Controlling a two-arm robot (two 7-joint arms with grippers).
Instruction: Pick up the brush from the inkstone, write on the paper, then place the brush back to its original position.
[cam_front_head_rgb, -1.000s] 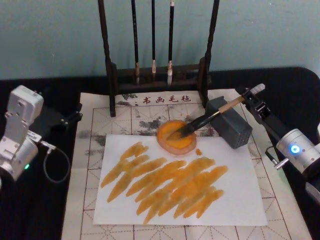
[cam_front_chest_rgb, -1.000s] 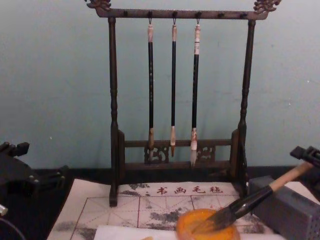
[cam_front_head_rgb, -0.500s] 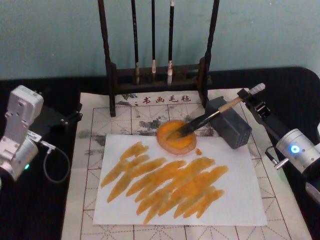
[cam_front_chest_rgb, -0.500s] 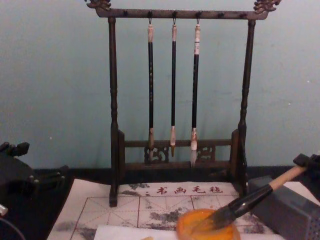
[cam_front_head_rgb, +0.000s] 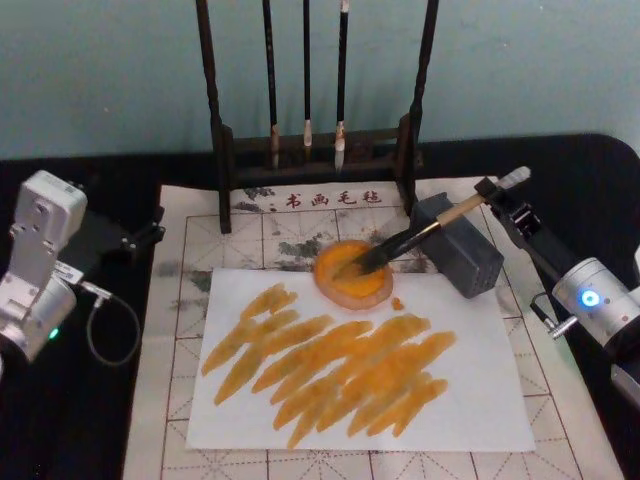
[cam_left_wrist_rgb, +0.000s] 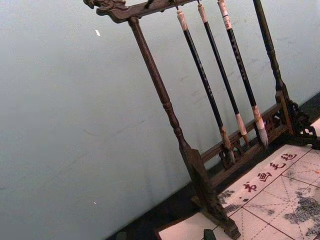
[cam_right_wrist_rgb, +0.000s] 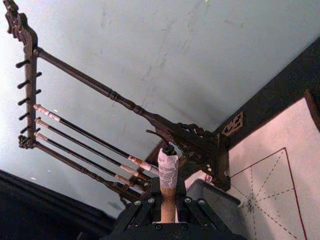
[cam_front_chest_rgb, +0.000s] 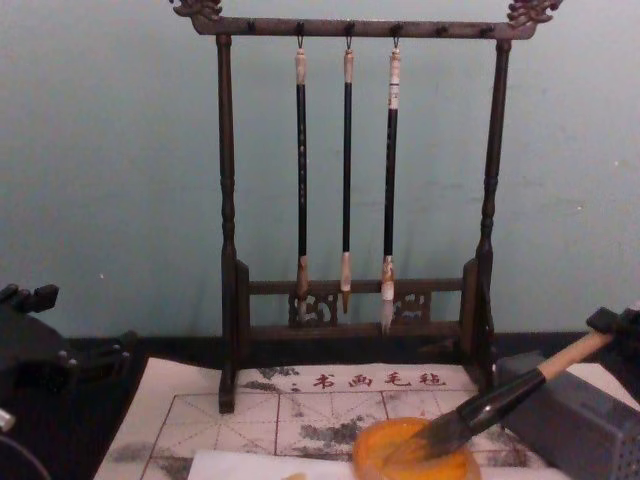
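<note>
1. My right gripper (cam_front_head_rgb: 497, 193) sits at about 2 o'clock from the inkstone (cam_front_head_rgb: 350, 290), over the mat's far right corner.
2. The whitish-capped end of the brush (cam_front_head_rgb: 420, 235) lies inside that gripper. I am clamping it.
3. The brush slants down from 2 o'clock towards 8 o'clock. Its tan handle crosses the top of the grey block (cam_front_head_rgb: 468, 258), and its dark bristles rest in the orange inkstone.
4. The grey block stands just beside the inkstone at 3 o'clock, on the gridded mat (cam_front_head_rgb: 190, 225).
5. The inkstone sits on the far edge of the paper (cam_front_head_rgb: 480, 395). The rest of the sheet spreads out from it towards 6 o'clock.
6. Slanting orange strokes (cam_front_head_rgb: 340, 370) cover the middle of the paper, running from 8 o'clock up to 2 o'clock. One small orange spot lies just beside the inkstone at 4 o'clock.
7. The wooden rack (cam_front_head_rgb: 215, 150) stands at 12 o'clock from the inkstone at the mat's far edge, with three slim brushes (cam_front_head_rgb: 306, 70) hanging in it.
8. My left gripper (cam_front_head_rgb: 135, 238) is parked at 9 o'clock, just off the mat's left edge and well apart from the brush. It is open.
</note>
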